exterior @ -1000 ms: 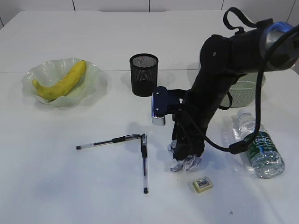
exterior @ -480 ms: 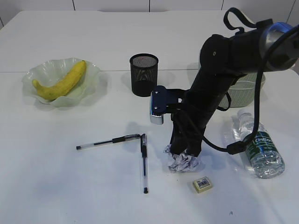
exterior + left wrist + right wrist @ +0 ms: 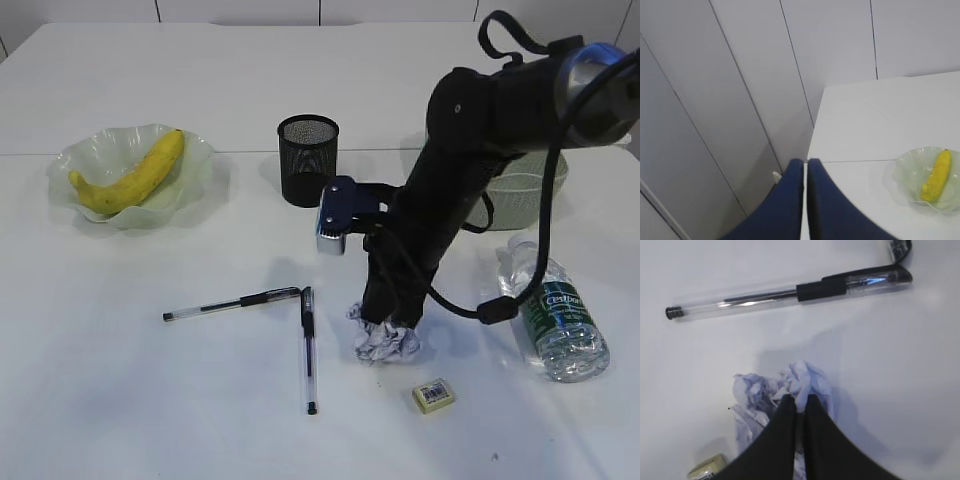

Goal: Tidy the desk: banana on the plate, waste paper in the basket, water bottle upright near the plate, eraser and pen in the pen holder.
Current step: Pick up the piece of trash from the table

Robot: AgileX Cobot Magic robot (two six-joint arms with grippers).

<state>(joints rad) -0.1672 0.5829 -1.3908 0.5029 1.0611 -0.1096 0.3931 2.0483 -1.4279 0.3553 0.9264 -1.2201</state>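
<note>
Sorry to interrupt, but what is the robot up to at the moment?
It is tidying a desk. The right gripper is pinched shut on the waste paper. The banana lies on the plate; two pens, the eraser and the toppled water bottle wait. The left gripper is shut, empty.

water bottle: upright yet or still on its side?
On its side. The water bottle lies flat on the desk near the basket, cap end toward it.

Yellow banana (image 3: 132, 175) in pale green plate (image 3: 85, 152); black mesh pen holder (image 3: 307, 160); white desk (image 3: 150, 400).
</note>
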